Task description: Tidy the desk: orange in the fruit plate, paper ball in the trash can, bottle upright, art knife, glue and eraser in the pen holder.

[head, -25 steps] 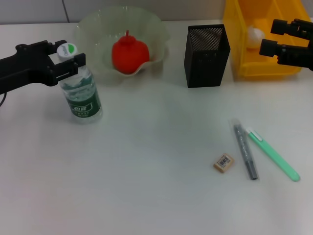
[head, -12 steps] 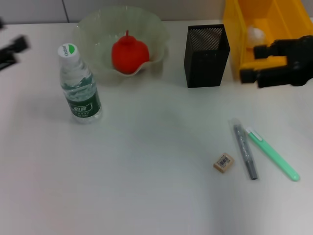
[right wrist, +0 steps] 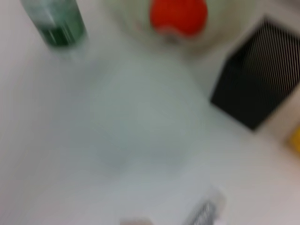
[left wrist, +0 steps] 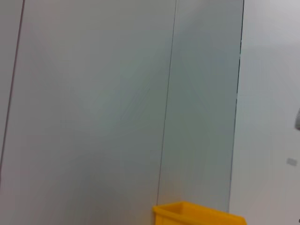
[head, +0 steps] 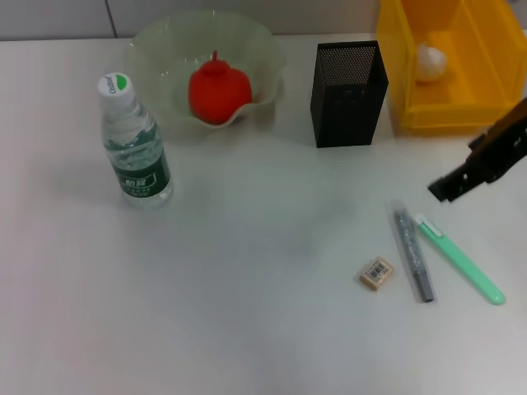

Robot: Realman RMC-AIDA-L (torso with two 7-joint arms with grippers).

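The bottle (head: 136, 140) stands upright at the left on its own. The orange (head: 218, 90) lies in the fruit plate (head: 156, 49). The paper ball (head: 430, 62) rests inside the trash can (head: 449, 115). The pen holder (head: 347, 82) stands between them. The eraser (head: 376, 272) lies on the table beside two slim tools, the art knife and the glue: one grey (head: 412, 253), one mint-green (head: 461, 262). My right gripper (head: 445, 189) hangs at the right edge, just above and right of these tools. My left gripper is out of view.
The left wrist view shows only a grey panelled wall and the trash can's rim (left wrist: 197, 214). In the right wrist view the bottle (right wrist: 54, 21), orange (right wrist: 178, 14) and pen holder (right wrist: 258, 79) appear blurred. Bare white tabletop fills the middle and front left.
My left gripper let go of the bottle and withdrew left out of view. My right gripper moved from over the trash can forward and down toward the tools.
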